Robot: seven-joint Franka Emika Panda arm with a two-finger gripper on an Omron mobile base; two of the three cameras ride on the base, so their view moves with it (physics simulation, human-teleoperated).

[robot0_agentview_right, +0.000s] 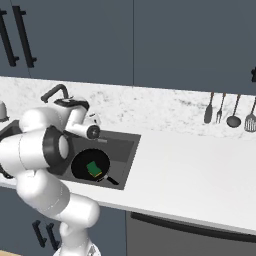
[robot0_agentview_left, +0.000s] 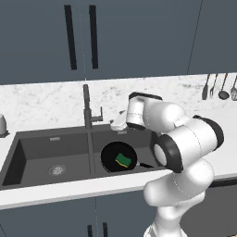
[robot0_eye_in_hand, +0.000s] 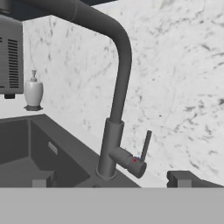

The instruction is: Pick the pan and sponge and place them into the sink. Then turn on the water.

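The black pan (robot0_agentview_left: 110,155) (robot0_agentview_right: 81,165) lies in the right basin of the dark grey sink (robot0_agentview_left: 46,152) (robot0_agentview_right: 127,150), its handle pointing to the front right. The green and yellow sponge (robot0_agentview_left: 123,159) (robot0_agentview_right: 93,169) rests inside the pan. My gripper (robot0_agentview_left: 118,124) (robot0_eye_in_hand: 111,180) is open and holds nothing. It hovers above the back rim of the right basin and faces the tall dark faucet (robot0_agentview_left: 86,106) (robot0_eye_in_hand: 120,78). The faucet's thin lever (robot0_eye_in_hand: 145,146) stands upright just ahead of the fingertips (robot0_eye_in_hand: 180,178). The water is out of view.
A white soap dispenser (robot0_eye_in_hand: 33,92) (robot0_agentview_left: 2,125) stands on the counter left of the sink, beside a dark appliance (robot0_eye_in_hand: 11,57). Kitchen utensils (robot0_agentview_left: 217,88) (robot0_agentview_right: 227,110) hang on the marble wall at the right. White counter (robot0_agentview_right: 200,175) stretches right of the sink.
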